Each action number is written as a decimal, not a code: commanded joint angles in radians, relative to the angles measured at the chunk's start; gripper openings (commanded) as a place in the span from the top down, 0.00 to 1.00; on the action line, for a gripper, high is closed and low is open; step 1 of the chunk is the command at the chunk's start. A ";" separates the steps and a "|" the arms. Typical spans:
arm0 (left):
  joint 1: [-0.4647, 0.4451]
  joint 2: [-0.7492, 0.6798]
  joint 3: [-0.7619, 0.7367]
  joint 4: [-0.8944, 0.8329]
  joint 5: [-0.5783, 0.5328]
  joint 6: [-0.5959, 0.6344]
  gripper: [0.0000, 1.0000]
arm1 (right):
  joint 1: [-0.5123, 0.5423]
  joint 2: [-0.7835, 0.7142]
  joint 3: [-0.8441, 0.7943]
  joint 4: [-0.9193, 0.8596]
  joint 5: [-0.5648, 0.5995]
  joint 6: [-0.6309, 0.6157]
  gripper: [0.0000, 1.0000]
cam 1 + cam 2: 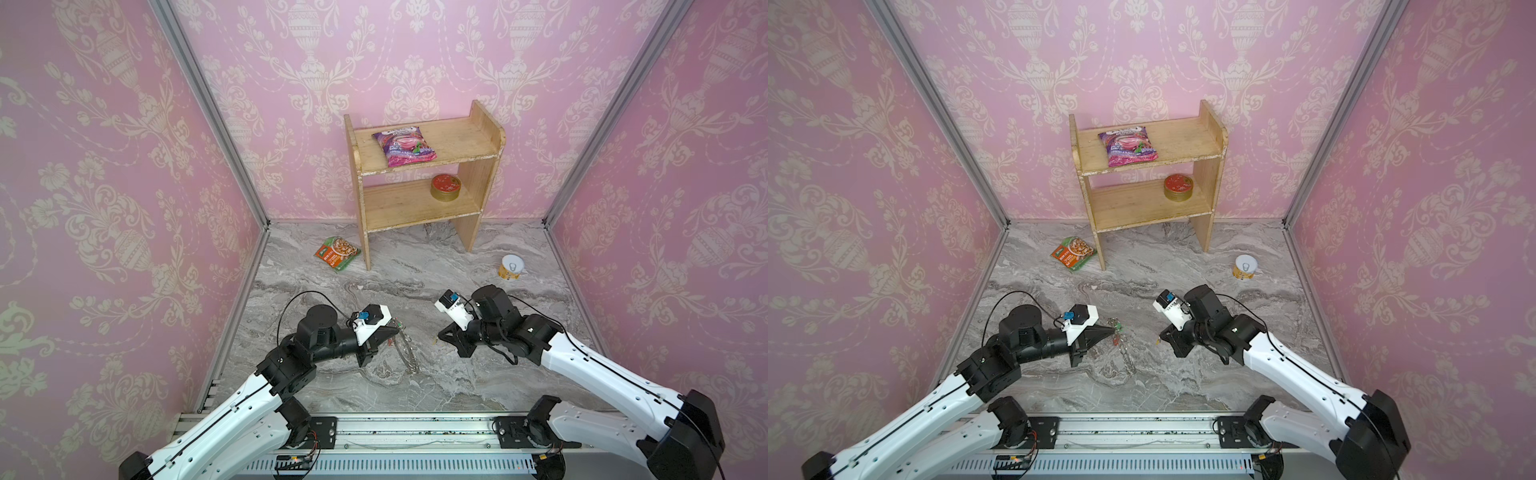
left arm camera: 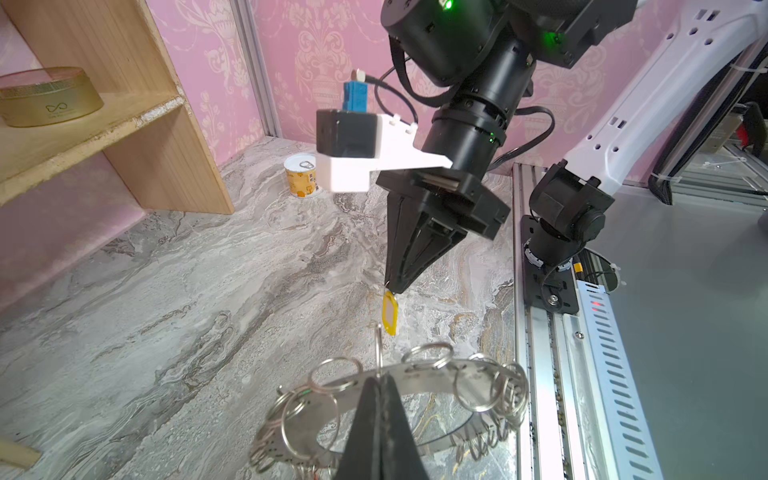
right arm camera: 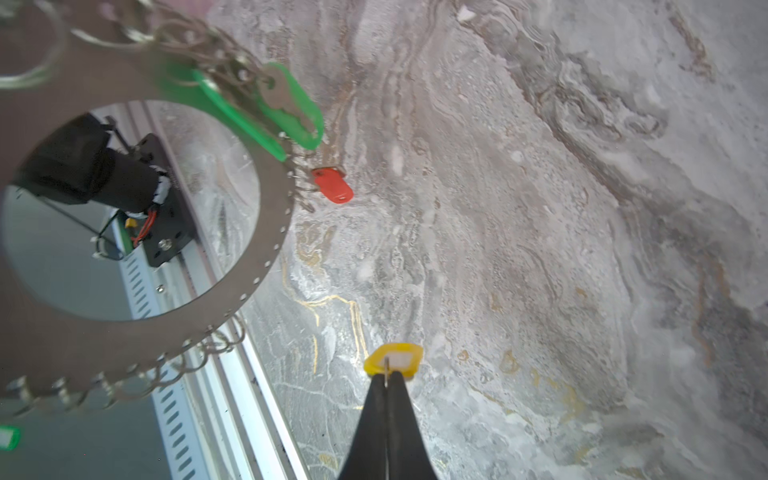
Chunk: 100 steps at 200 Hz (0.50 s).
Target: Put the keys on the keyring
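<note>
Pink damask wallpaper all round, grey marble tabletop (image 1: 415, 270) below. On the left, the left claw (image 2: 380, 384) is clamped tight on the large flat grey metal keyring (image 2: 419, 370), held on edge over the tabletop's front half, left of middle. The green-tagged key (image 3: 291, 104) and the red-orange-tagged key (image 3: 332, 185) hang from its wire loops, so two look done. To the right, the right claw (image 3: 386, 376) pinches the yellow-tagged key (image 3: 395, 359), clear of the ring: one left to thread. The writing on the round gold tin (image 2: 50, 97) and the small yellow-labelled can (image 2: 301, 178) is too small to read.
</note>
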 commanded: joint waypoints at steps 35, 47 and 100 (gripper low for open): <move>-0.033 -0.006 0.109 -0.090 0.038 0.131 1.00 | 0.002 -0.054 0.164 -0.160 -0.292 -0.271 1.00; -0.051 0.007 0.155 -0.107 0.032 0.165 1.00 | 0.000 -0.047 0.210 -0.203 -0.330 -0.301 1.00; -0.111 0.048 0.197 -0.117 0.007 0.283 1.00 | 0.003 -0.010 0.401 -0.401 -0.345 -0.405 1.00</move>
